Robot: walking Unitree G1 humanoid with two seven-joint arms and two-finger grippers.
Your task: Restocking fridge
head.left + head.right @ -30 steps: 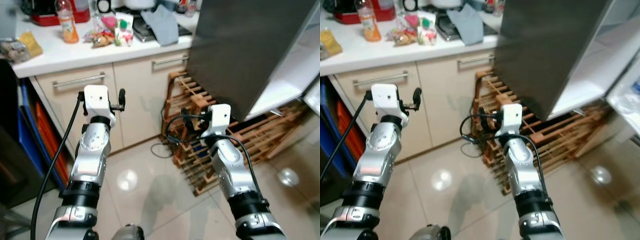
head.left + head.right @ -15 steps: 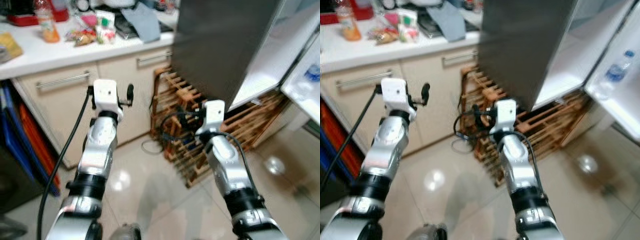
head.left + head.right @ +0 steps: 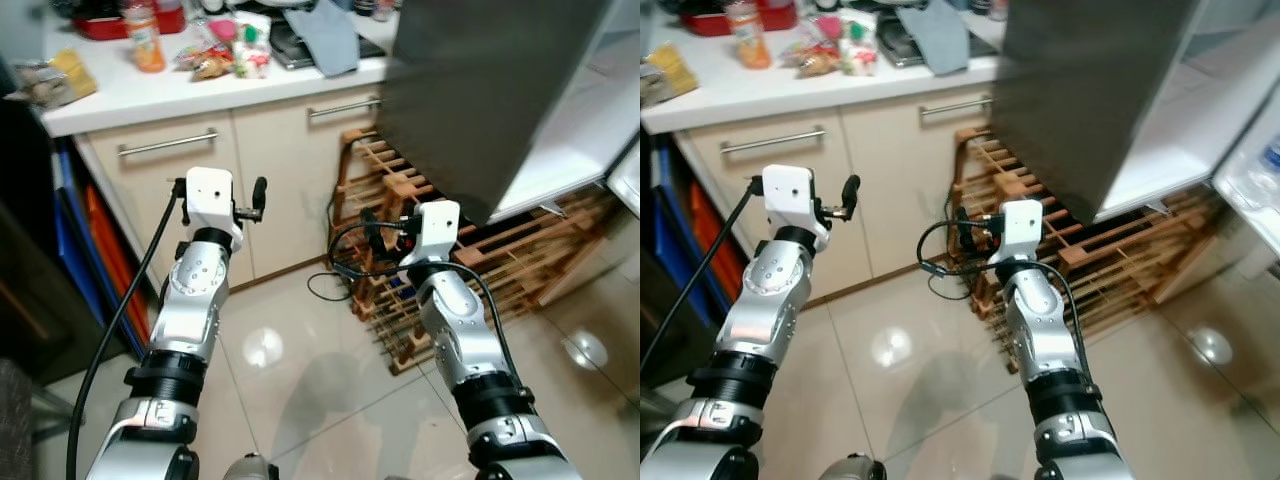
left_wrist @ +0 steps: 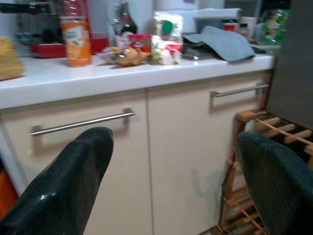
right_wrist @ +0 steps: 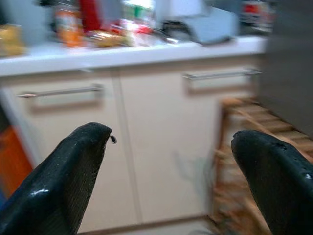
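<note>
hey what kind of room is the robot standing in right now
Most likely a home kitchen: a white counter with a juice bottle and snacks, cupboards below it, and an open fridge door over a wooden wine rack.

Glossy pale tiled floor with light glare | cream cabinets with bar handles under white bench | wooden wine rack on floor beside cabinets | dark shaded gap at left

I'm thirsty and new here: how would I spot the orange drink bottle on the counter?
Start at the white countertop above the cream cupboards. Near its back, beside a red appliance, stands the bottle. It is upright and filled with orange liquid; some of the snack packets next to it lie flat.
</note>
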